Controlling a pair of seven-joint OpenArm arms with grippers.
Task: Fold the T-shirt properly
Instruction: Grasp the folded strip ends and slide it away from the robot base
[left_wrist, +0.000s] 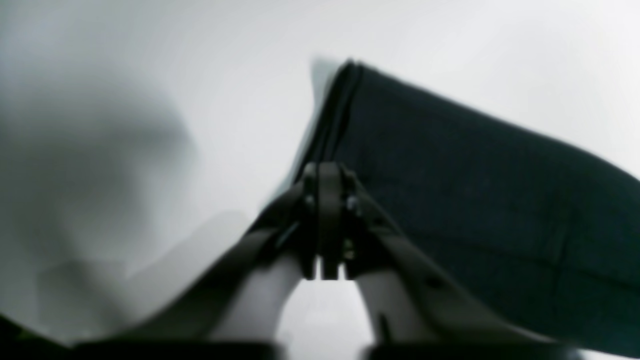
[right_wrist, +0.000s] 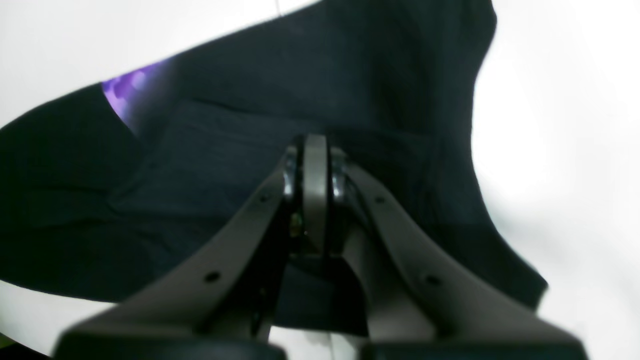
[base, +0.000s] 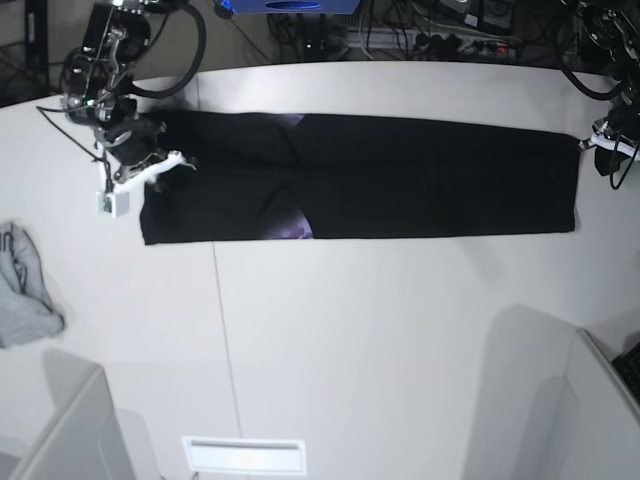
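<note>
The shirt (base: 400, 180) lies stretched into a long, narrow black band across the far part of the white counter (base: 350, 340), with a bit of purple print showing near its middle. The right end effector (right_wrist: 315, 150) sits over the band's end at the base view's left, jaws pressed together with black cloth beneath them; whether they pinch it is unclear. The left end effector (left_wrist: 327, 172) is at the opposite end, jaws nearly closed at the cloth's edge. A grey cloth (base: 25, 290) lies well apart.
</note>
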